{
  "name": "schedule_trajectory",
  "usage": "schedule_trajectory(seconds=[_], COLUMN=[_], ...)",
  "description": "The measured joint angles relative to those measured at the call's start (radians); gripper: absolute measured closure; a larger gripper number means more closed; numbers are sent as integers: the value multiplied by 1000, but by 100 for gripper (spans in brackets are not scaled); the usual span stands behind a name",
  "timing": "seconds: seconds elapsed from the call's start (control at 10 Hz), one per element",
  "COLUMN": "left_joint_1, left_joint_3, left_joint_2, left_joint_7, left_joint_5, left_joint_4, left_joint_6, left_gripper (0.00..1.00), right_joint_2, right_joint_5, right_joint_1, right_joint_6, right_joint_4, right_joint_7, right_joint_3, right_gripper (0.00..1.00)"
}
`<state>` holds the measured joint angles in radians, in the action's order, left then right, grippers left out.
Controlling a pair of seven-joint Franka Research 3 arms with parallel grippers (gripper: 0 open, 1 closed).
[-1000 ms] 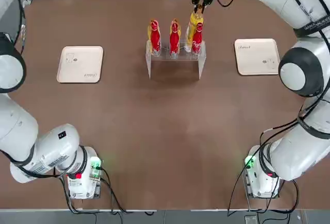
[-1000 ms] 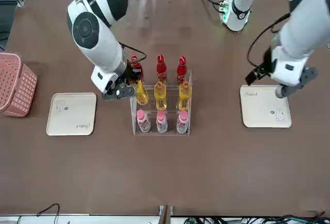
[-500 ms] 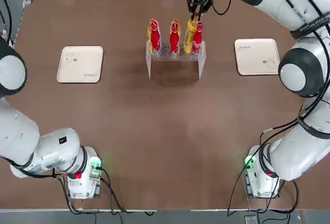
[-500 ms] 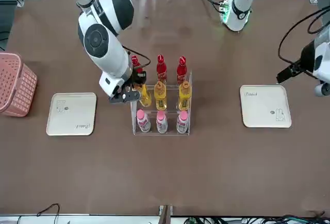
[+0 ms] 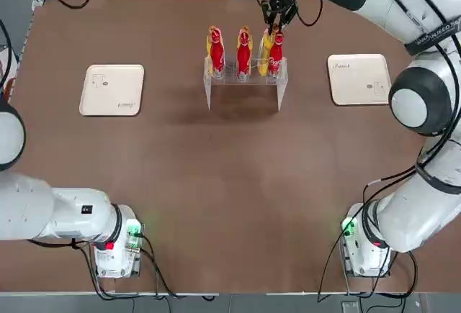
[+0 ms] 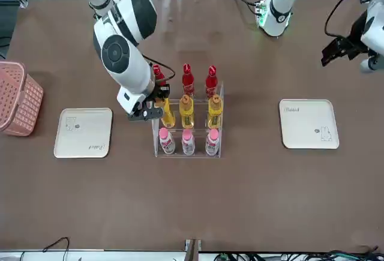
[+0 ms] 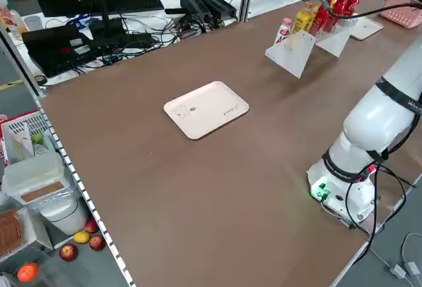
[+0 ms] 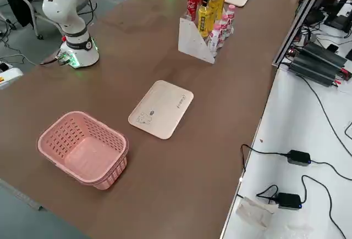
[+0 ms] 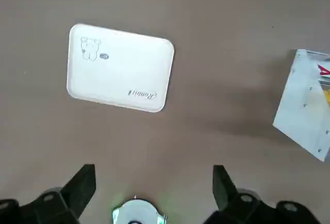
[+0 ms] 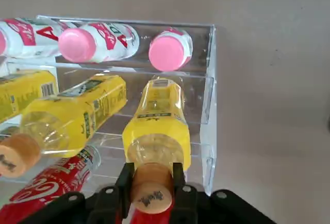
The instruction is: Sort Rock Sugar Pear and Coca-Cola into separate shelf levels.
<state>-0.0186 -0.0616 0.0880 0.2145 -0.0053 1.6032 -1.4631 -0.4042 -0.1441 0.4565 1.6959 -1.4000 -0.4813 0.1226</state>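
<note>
Since 1 s ago the right arm has come in closer over the clear rack (image 5: 243,86), and the yellow bottle (image 10: 157,126) it carries now stands upright in the yellow row on the rack, at the rack's right-arm end, beside the two other yellow bottles (image 6: 187,111). The right gripper (image 10: 151,189) still has its jaws closed on that bottle's orange cap. The left arm has pulled away too: in the front view its gripper (image 6: 342,46) was over the beige tray (image 6: 309,123) and is now up near the far counter edge, off the tray. Its jaws stand wide apart w/ nothing between them, per the left wrist view.

Hard to see: in the top view the red bottles (image 5: 243,52) cover most of the yellow ones behind them, so the held bottle shows only as a sliver. Front view: the right arm hides part of the end red bottle. The white pink-capped bottles (image 6: 188,141) show only from the front, side and wrist views. Whether the held bottle's base rests on the shelf: can't tell.

Surface is a brown counter (image 5: 230,183) w/ a 2nd beige tray (image 5: 112,90) on the left arm's side and a pink basket (image 8: 82,149) at the right arm's end. Room: cables, power bricks and a dark monitor on white benches beyond the far edge.
</note>
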Motion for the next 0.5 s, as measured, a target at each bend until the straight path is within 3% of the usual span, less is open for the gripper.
schedule_trajectory(seconds=[0.2,0.5], left_joint_1=[-4,53], left_joint_3=[-20,-106], left_joint_2=[-40,-78], left_joint_7=[-12,-12], left_joint_5=[0,0], left_joint_4=[-55,-85], left_joint_6=[-22,-24], left_gripper=[0,0], right_joint_2=[0,0], right_joint_5=[0,0], right_joint_1=[0,-2], right_joint_6=[-4,-1], right_joint_4=[-4,-8], right_joint_7=[-1,-28], right_joint_3=[-1,-2], right_gripper=[66,64])
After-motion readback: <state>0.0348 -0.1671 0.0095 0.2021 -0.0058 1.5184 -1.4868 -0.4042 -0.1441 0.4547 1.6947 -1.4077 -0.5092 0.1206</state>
